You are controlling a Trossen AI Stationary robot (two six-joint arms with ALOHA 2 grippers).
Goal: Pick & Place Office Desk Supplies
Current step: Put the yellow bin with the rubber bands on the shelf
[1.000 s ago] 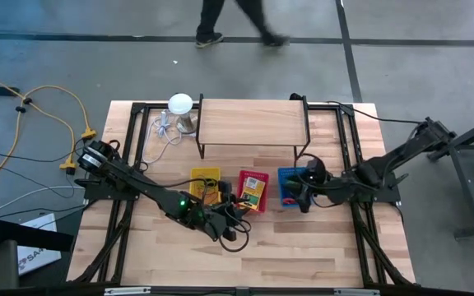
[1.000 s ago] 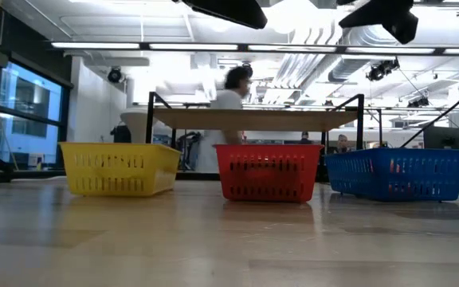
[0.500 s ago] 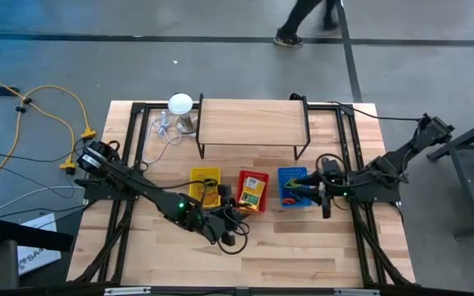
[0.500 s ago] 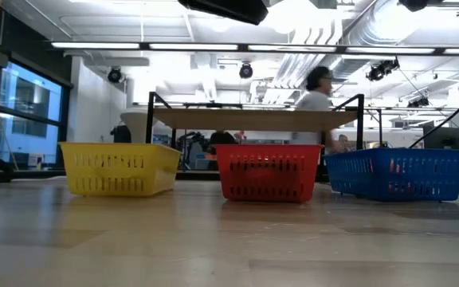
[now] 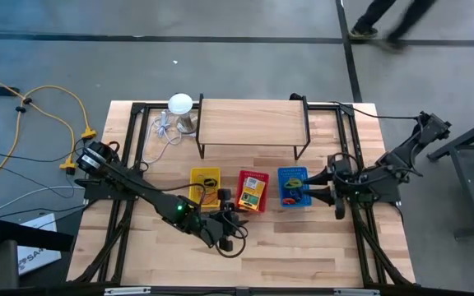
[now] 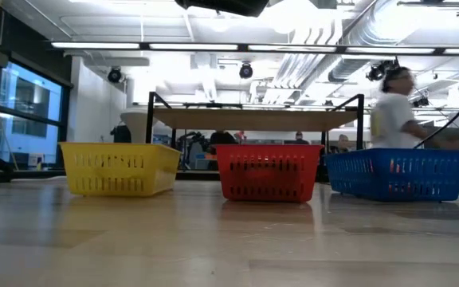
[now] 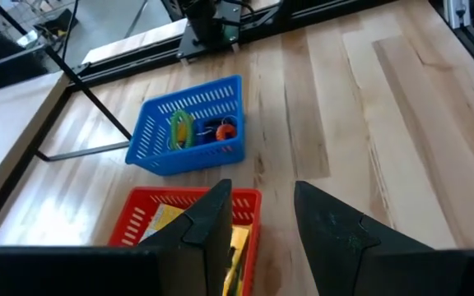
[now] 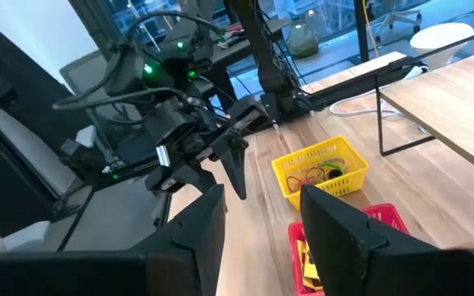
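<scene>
High view shows three small baskets in a row on the tabletop (image 5: pixel 303 247), in front of the raised wooden shelf (image 5: pixel 253 123). Taking the red basket (image 5: pixel 253 191) as landmark: the yellow basket (image 5: pixel 205 182) sits just beside it toward the left arm, the blue basket (image 5: pixel 293 187) just beside it toward the right arm. Yellow-and-green card boxes (image 5: pixel 253 190) lie in the red basket, partly cut off in the wrist views. Coloured rubber bands (image 7: pixel 181 129) and small rings (image 7: pixel 223 129) lie in the blue basket; a tangle of bands (image 8: pixel 320 173) fills the yellow one, too small to tell apart. The left gripper (image 5: pixel 235 233) hangs in front of the red basket, jaws spread and empty. The right gripper (image 5: pixel 323 196) is beyond the blue basket, clear of it, jaws spread and empty. Low view hides all contents behind the basket walls; a blurred person (image 6: pixel 393 112) passes behind.
</scene>
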